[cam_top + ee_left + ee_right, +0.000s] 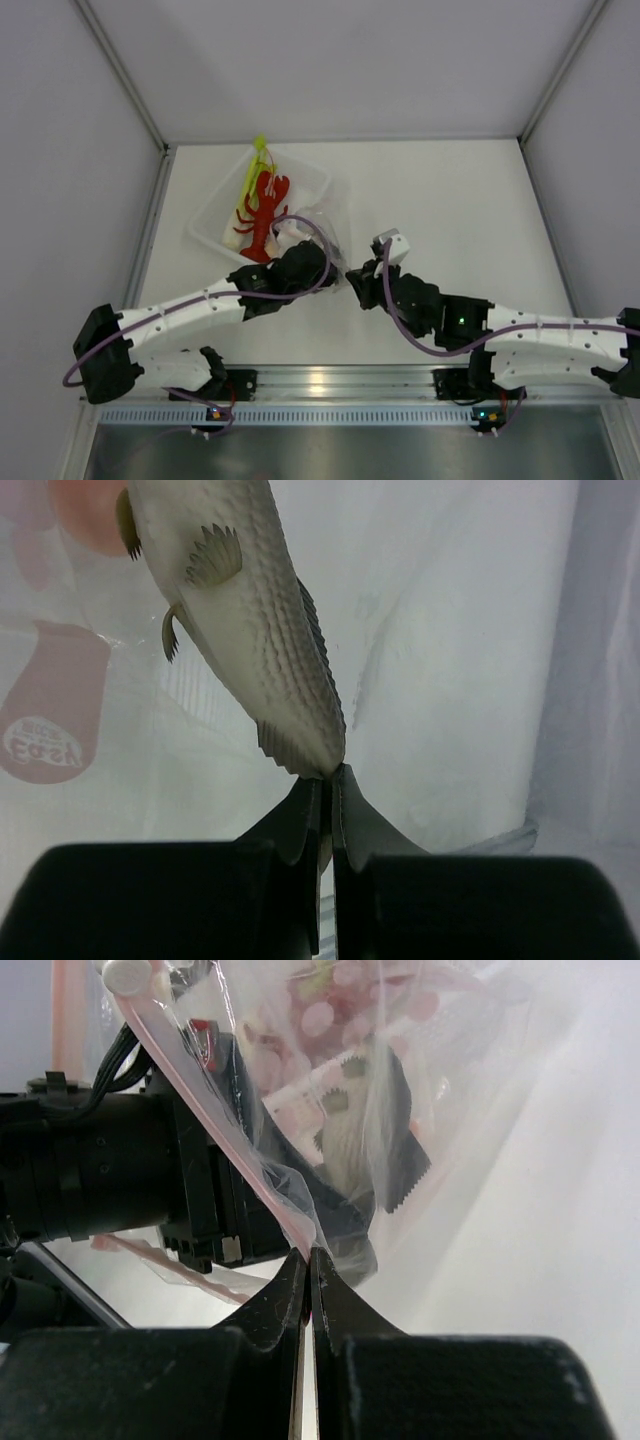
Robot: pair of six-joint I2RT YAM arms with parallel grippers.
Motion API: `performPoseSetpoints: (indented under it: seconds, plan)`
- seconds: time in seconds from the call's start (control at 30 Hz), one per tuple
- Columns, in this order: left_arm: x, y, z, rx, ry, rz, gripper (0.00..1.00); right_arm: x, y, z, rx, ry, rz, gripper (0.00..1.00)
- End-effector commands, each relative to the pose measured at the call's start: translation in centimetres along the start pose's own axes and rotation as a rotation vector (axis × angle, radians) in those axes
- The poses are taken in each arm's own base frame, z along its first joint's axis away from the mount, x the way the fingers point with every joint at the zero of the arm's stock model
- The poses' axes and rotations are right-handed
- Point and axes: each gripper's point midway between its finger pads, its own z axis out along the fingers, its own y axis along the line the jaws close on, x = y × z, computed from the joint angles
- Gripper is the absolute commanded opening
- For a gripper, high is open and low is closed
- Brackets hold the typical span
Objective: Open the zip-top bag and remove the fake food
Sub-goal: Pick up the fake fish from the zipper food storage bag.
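— What sits nearest?
— A metal rail [330, 380] along the near edge of the white table [460, 200]. Just past it, the left gripper [328, 775] is clamped on the tail of the grey fish [250, 620]. The right gripper [308, 1258] pinches the zip-top bag [400, 1050] by its pink strip [215, 1130].
— And the fish?
— Seen through the bag's plastic. Farther back, the lobster [266, 212] and leek [250, 178] lie in a clear tray [218, 195]. Grey walls [60, 150] enclose the table.

Bright, even light; glare spots the metal rail [315, 381]; near jaws blur.

Grey scaled fish [250, 630], red lobster [265, 215], seemingly pink-dotted bag [300, 1030].
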Motion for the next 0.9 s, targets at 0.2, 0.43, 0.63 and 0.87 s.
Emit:
performPoseSetpoints:
  seconds: [0.2,0.43,0.63,0.87]
  plan:
    - [0.3,0.4,-0.9,0.096,0.010,0.054,0.00,-2.7,-4.9,0.4,0.233,0.038,-0.210,0.00]
    - [2.5,-1.2,-1.4,0.183,0.107,0.176,0.00,-4.9,-3.8,1.3,0.208,0.059,-0.254,0.00]
    - [4.1,-1.8,-2.2,0.236,0.173,0.254,0.00,-5.0,-4.3,2.5,0.215,0.131,-0.254,0.00]
    - [6.2,-2.0,-2.4,0.276,0.258,0.355,0.00,-6.1,-6.7,3.1,0.322,0.175,-0.246,0.00]
